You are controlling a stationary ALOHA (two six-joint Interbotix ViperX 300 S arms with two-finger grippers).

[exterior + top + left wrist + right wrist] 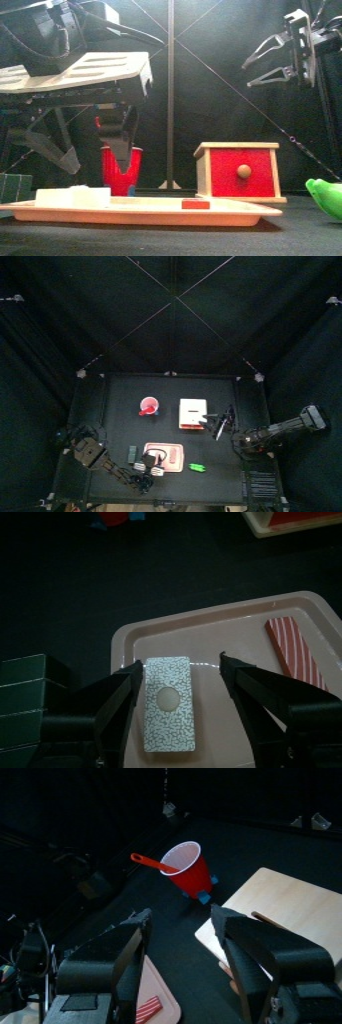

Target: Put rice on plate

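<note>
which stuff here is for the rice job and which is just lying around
Job: rice, between the open left gripper jaws on the plate.
Lying about: red cup, box, red strip, green thing, dark green block.

Black curtains (54,316) close in the pen on every side of the small black surface (167,391), hanging in soft folds. Thin pale cords (174,296) cross behind the surface and run out to its far corners. Behind the surface, in the front view, a slim upright pole (170,90) stands against the dark cloth. The light is dim and even.
</note>
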